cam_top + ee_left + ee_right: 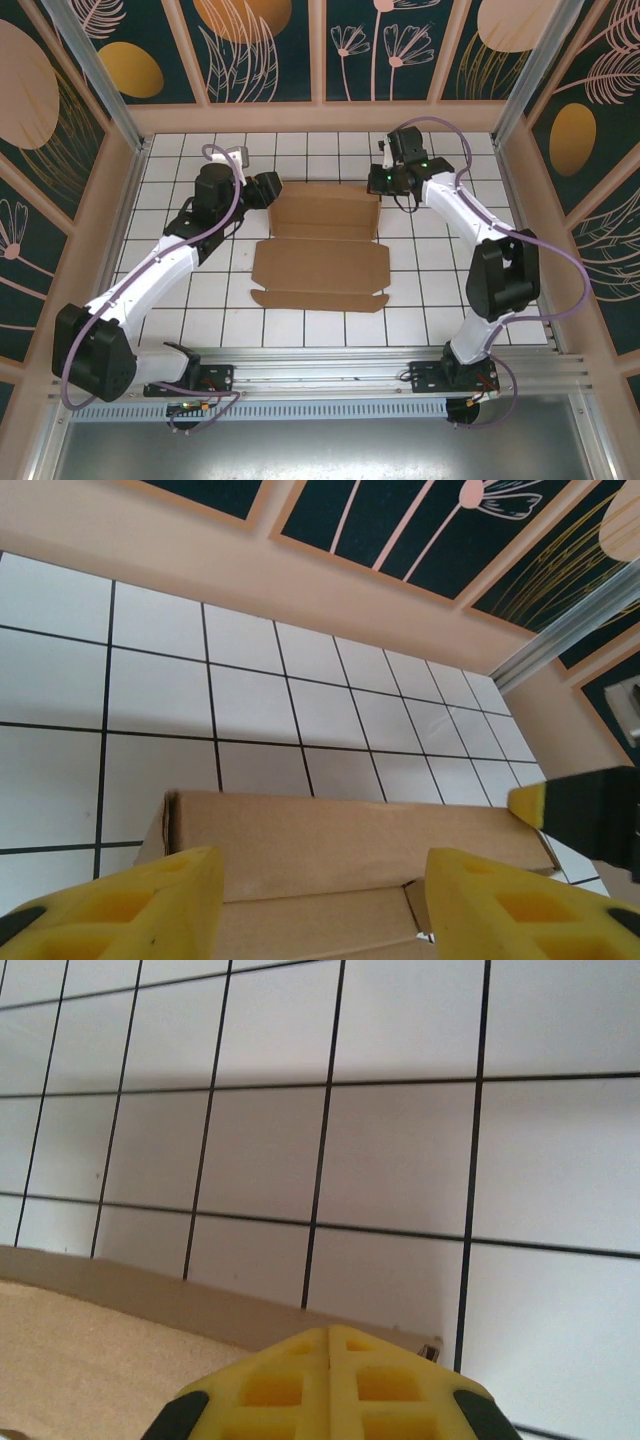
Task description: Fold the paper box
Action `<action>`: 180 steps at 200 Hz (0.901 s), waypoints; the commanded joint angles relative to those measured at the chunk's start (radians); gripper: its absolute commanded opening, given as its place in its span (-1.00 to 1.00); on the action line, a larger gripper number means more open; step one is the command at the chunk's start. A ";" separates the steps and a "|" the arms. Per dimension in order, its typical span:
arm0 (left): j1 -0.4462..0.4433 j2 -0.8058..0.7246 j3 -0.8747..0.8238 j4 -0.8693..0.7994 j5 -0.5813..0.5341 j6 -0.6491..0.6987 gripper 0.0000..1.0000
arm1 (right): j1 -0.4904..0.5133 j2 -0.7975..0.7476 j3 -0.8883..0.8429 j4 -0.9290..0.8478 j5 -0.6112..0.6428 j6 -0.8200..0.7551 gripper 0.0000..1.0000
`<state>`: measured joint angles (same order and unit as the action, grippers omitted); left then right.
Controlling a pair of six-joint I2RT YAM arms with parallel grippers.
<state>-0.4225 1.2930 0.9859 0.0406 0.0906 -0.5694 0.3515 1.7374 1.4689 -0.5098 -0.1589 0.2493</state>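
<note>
The paper box [320, 262] is plain brown cardboard lying on the white tiled table, its far part folded up into low walls [326, 208]. My left gripper [272, 188] is at the box's far left corner. Its yellow fingers [150, 905] stand apart and open, with the raised cardboard wall [350, 830] just beyond them and nothing pinched. My right gripper [385, 180] is at the far right corner. Its yellow fingertips [330, 1345] are pressed together and shut, right above the cardboard's edge [150, 1295]. Whether they touch it I cannot tell.
A wooden rim [320, 117] and patterned panels close in the table at the back and sides. A metal rail [330, 372] runs along the near edge by the arm bases. The right gripper's finger [585, 808] shows at the right of the left wrist view.
</note>
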 commanded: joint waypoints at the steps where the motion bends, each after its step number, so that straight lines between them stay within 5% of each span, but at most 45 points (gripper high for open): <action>1: 0.005 -0.048 0.011 0.007 -0.025 0.002 0.11 | -0.011 0.046 0.023 -0.021 0.007 0.016 -1.00; 104: 0.005 -0.133 0.007 -0.002 -0.129 0.027 0.13 | -0.101 0.215 0.017 0.055 0.014 0.082 -1.00; 180: 0.005 -0.144 0.016 -0.002 -0.146 0.033 0.14 | 0.052 0.145 -0.321 0.181 0.004 0.165 -1.00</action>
<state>-0.4225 1.1645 0.9859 0.0399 -0.0418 -0.5526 0.3462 1.9419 1.2160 -0.3523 -0.1398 0.3714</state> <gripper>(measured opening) 0.571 0.050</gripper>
